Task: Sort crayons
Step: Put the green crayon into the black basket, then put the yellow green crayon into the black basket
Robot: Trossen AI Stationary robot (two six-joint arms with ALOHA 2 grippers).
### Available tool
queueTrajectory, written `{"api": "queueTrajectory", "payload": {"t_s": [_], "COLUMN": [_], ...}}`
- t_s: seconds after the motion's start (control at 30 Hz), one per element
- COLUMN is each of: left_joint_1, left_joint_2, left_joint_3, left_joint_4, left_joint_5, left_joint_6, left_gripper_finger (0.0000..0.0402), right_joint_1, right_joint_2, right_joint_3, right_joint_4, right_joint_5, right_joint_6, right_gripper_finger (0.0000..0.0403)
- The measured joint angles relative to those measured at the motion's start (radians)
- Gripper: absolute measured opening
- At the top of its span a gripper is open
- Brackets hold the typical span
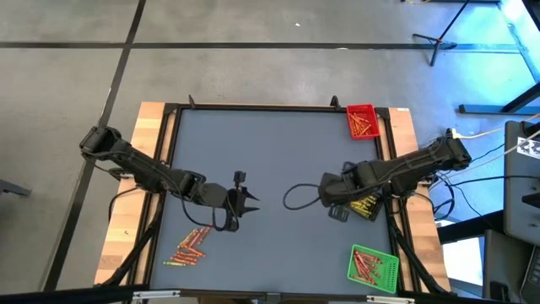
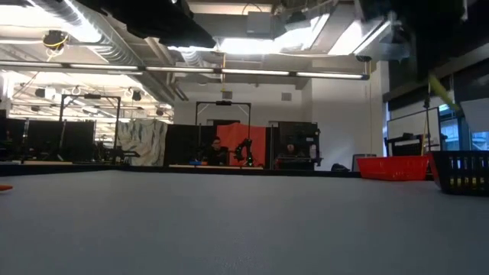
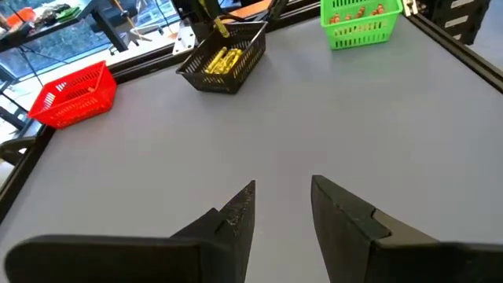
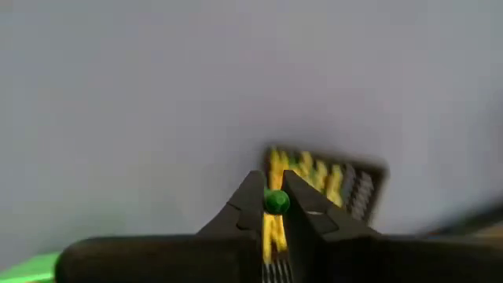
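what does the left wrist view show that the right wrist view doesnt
Only the left wrist view shows the red plastic basket, the orange crayons in the green plastic basket and the open left gripper with nothing between its fingers. Only the right wrist view shows the right gripper shut on a yellow crayon with a green tip. Both show the black mesh basket of yellow crayons and the grey table.

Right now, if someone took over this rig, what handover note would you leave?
Left gripper: open, empty, above the bare table by the loose crayons.
Right gripper: shut on a yellow crayon, over the black tray.
Done: some crayons lie in the red tray, the green tray and the black tray.
Left: drop the yellow one, then sort the loose pile.
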Motion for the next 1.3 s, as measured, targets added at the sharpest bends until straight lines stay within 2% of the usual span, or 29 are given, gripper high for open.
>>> {"api": "queueTrajectory", "payload": {"t_s": [0.13,0.33,0.43,0.6,0.8,0.97,1.03,1.1,1.2,1.3], "left_joint_1": [0.0,0.0,0.002,0.003,0.003,0.003,0.002,-0.003,-0.013,-0.024], "left_joint_2": [0.0,0.0,0.0,0.0,0.0,0.0,0.0,-0.006,-0.008,-0.008], "left_joint_3": [0.0,0.0,0.0,-0.001,-0.001,-0.001,-0.001,-0.001,0.039,0.088], "left_joint_4": [0.0,0.0,0.0,0.001,0.006,0.009,0.003,-0.045,-0.232,-0.448], "left_joint_5": [0.0,-0.016,-0.033,-0.044,-0.045,-0.057,-0.056,-0.052,-0.033,0.02], "left_joint_6": [0.0,0.009,0.009,0.009,0.009,-0.025,-0.044,-0.084,-0.197,-0.333], "left_gripper_finger": [0.0109,0.0109,0.0109,0.0109,0.0109,0.0109,0.0109,0.0109,0.0109,0.0109], "right_joint_1": [-0.002,-0.002,-0.002,-0.003,-0.003,-0.003,-0.003,-0.002,-0.002,-0.003], "right_joint_2": [0.0,0.0,0.0,0.0,0.0,0.001,0.001,0.001,0.001,0.001], "right_joint_3": [-0.06,-0.221,-0.299,-0.395,-0.403,-0.328,-0.279,-0.231,-0.184,-0.177], "right_joint_4": [-0.082,-0.072,-0.035,0.042,0.07,0.01,0.004,0.028,0.153,0.352], "right_joint_5": [-0.027,-0.114,-0.148,-0.146,-0.099,-0.095,-0.044,0.053,0.227,0.368], "right_joint_6": [0.102,0.16,0.184,0.187,0.208,0.182,0.176,0.132,0.01,-0.179], "right_gripper_finger": [0.0017,0.003,0.0026,0.0031,0.0086,0.0149,0.0164,0.0173,0.0177,0.0178]}}
